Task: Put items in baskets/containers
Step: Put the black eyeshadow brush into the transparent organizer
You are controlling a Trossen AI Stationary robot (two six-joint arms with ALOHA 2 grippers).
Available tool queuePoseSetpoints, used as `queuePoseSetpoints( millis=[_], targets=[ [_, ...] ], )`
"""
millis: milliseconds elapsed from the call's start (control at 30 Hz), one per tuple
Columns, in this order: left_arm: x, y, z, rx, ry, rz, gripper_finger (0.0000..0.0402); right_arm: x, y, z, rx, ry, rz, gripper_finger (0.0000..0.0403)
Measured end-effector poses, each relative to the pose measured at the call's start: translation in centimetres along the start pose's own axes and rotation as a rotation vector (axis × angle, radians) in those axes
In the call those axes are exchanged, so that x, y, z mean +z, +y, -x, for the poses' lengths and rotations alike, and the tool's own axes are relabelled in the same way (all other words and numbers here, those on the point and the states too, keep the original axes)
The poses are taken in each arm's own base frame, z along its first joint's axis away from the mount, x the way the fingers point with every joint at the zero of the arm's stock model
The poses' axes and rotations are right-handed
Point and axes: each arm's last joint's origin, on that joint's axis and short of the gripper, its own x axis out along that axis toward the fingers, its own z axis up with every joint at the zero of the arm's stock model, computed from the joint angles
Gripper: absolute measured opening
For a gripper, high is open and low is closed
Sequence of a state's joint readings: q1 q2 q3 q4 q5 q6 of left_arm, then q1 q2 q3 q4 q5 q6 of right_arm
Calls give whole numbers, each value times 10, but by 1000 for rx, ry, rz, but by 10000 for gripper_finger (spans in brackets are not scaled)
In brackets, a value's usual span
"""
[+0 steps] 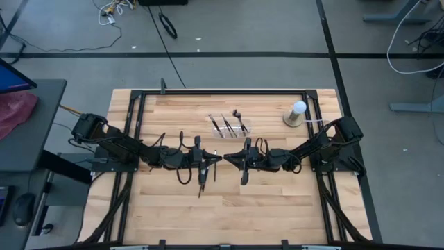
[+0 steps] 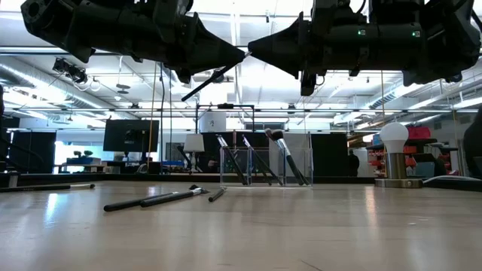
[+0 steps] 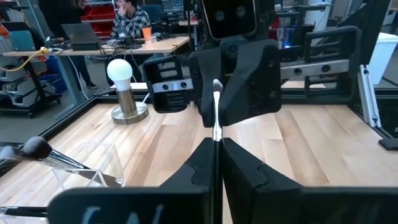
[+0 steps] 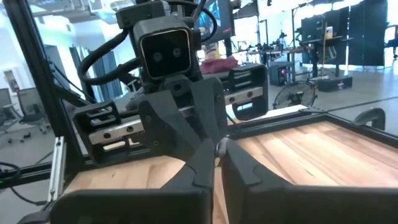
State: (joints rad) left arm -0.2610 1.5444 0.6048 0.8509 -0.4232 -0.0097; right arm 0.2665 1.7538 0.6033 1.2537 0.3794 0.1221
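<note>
A makeup brush [image 3: 216, 118], thin and dark with a bright silver ferrule, hangs above the middle of the table, pinched between the closed fingers of the left gripper [image 1: 220, 159]; in the low view it slants down and away from that gripper's pointed tip [image 2: 213, 77]. We see the right gripper [image 1: 227, 157] nose to nose with it, its own tapered fingers closed together just at the brush's upper end, though we cannot tell whether they actually touch it. Both grippers are matte black, wedge-shaped plastic, and their arms reach in from opposite sides of the pale, banded wooden table [image 1: 277, 201]. Nearest the low camera, a few more slender dark brushes [image 2: 154, 199] lie flat on the wood, and another long one [image 2: 45, 187] lies off to the side; from above, most of these are covered by the left arm. Farther back stands the clear organiser tray [image 2: 265, 167], glossy and see-through, with three brushes leaning upright in it, their fluffy tips uppermost; its inner dividers are hard to make out through the glare. Beside it, toward the right arm's side, a smooth white light bulb on a metallic cylindrical base [image 1: 296, 114] sits near the table's far edge. Beyond the table, in the left wrist view, a person in a plaid shirt [image 3: 129, 18] sits at a desk, partly cut off.
</note>
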Motion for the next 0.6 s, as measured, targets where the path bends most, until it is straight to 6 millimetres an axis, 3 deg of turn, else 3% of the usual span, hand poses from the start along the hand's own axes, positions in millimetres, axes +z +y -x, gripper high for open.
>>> queuePoseSetpoints(
  millis=[133,267,467,600],
  targets=[
    [-1,2,-1,9,5,-2,51,0,-2,1,-48,33,4,14],
    [-1,4,-1,17,13,-26,114,9,-5,6,-144,115,47,7],
    [-5,4,-1,37,45,-41,214,53,-11,25,-301,245,115,4],
    [-10,4,-1,40,99,-15,244,95,-17,29,-408,389,155,3]
  ],
)
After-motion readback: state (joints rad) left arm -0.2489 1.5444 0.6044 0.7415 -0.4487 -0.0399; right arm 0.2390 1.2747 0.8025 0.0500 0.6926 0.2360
